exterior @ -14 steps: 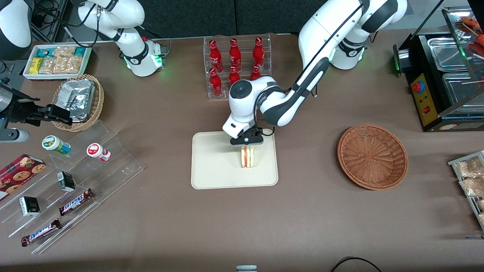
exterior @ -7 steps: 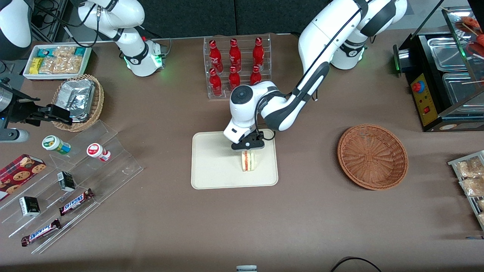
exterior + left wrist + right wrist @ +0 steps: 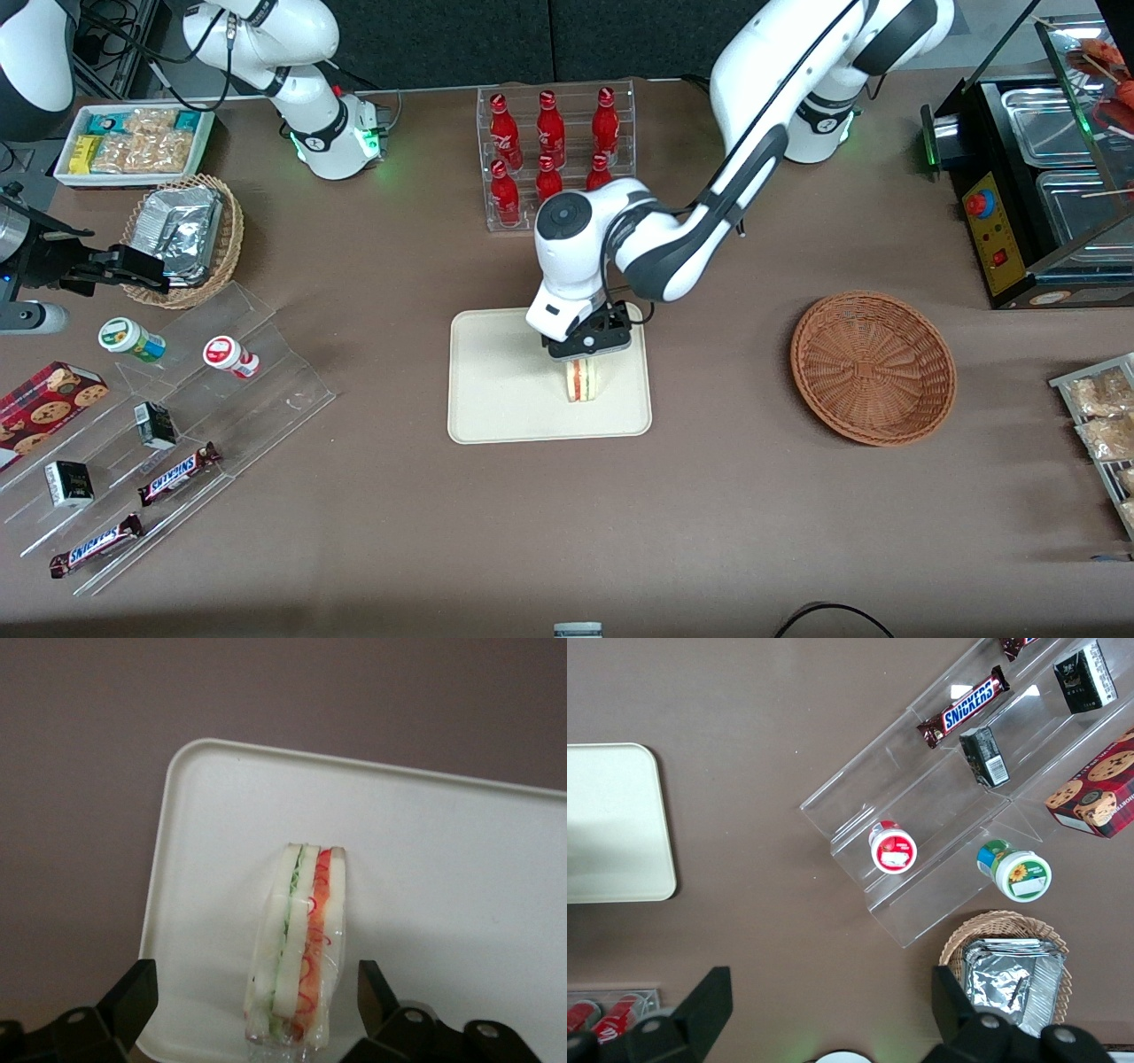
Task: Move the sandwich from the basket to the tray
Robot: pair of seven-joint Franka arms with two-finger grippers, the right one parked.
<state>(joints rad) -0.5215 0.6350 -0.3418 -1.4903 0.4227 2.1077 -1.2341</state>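
- The sandwich (image 3: 583, 379) stands on its edge on the tray (image 3: 496, 390), toward the tray's working-arm end, filling stripe facing up.
- The end effector (image 3: 588, 344) hangs directly above the sandwich, spread wide and gripping nothing; in the wrist view its two fingers (image 3: 131, 997) sit either side of the sandwich (image 3: 299, 948), well clear of the bread.
- The basket (image 3: 873, 367) lies on the worktop (image 3: 709, 514) toward the working arm's end, apart from the tray.
- A clear rack of red bottles (image 3: 551, 142) stands farther from the front camera than the tray, with the arm's wrist between them.
- The front view hides the top of the sandwich under the end effector; only the wrist view shows the gap between fingers and bread.
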